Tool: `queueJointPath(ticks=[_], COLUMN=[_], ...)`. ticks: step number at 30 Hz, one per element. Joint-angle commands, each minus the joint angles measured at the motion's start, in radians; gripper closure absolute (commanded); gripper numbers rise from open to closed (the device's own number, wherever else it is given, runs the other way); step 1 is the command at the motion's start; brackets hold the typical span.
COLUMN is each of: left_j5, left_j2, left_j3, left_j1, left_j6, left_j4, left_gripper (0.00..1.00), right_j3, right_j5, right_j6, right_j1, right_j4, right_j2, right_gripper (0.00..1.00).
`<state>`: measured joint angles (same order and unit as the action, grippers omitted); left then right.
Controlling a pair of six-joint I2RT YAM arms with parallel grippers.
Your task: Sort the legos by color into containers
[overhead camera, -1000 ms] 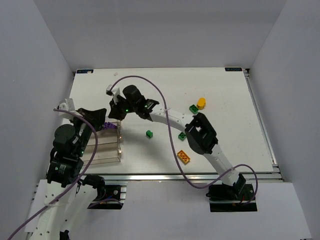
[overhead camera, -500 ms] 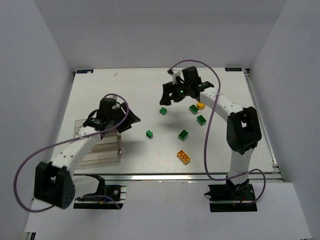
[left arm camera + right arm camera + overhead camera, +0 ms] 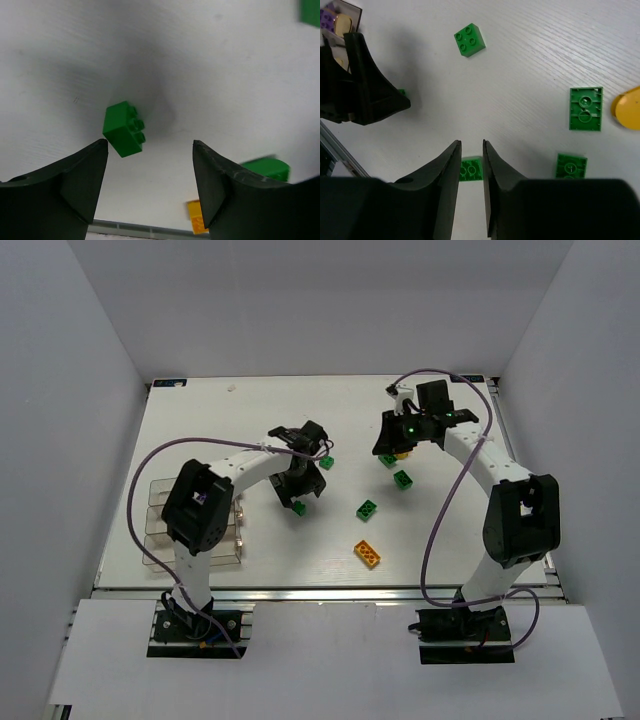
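My left gripper [image 3: 299, 494] [image 3: 150, 145] hangs open over the table's middle, and a green lego [image 3: 125, 129] [image 3: 298, 506] lies just past its left fingertip. My right gripper [image 3: 384, 443] [image 3: 471, 142] hovers at the back right with its jaws a narrow gap apart and nothing between them. Through that gap a green lego [image 3: 470, 169] shows on the table below. Other green legos [image 3: 326, 462] [image 3: 386, 460] [image 3: 403, 478] lie loose, one beside a yellow-orange block [image 3: 402, 451] [image 3: 627, 107]. A flat orange-yellow lego [image 3: 367, 554] lies nearer the front. The clear containers [image 3: 165, 525] stand at the left.
A purple lego [image 3: 327, 19] shows in a bin at the far left of the right wrist view. The left arm's elbow rises beside the bins, and purple cables arc over both arms. The table's metal front rail [image 3: 330, 590] runs along the near edge.
My left gripper has swung from the bins to the green lego in the middle and opened. My right gripper has moved right toward the yellow-orange block, and its jaws have opened slightly.
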<state>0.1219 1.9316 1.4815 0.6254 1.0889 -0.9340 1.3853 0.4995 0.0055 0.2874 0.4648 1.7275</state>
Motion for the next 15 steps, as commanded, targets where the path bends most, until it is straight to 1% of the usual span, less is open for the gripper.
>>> queueJointPath(ticks=[1,6,9,14,15], left_j5=[0.133,0.170,0.179,0.190,0.191], left_j2=[0.012,0.093,0.130,0.147,0.145], left_j3=[0.075,0.157,0.161,0.158,0.154], left_j1=[0.023,0.057,0.068,0.068,0.068], left_j6=[0.081,0.103,0.117,0.121,0.120], left_j4=[-0.178,-0.210,-0.207,-0.197,-0.190], left_gripper=[0.21,0.21,0.25,0.48,0.50], right_j3=[-0.032,-0.052,-0.057,-0.062,-0.065], right_j5=[0.034,0.042,0.048,0.056,0.057], right_j6=[0.017,0.014,0.017,0.008,0.005], right_j1=[-0.022,-0.044,-0.054,-0.070,-0.071], right_j4=[-0.025,-0.026,-0.025,-0.018,-0.018], right_j2=[-0.058,-0.082,-0.085,-0.097,-0.097], right_gripper=[0.70,0.68,0.68,0.68,0.68])
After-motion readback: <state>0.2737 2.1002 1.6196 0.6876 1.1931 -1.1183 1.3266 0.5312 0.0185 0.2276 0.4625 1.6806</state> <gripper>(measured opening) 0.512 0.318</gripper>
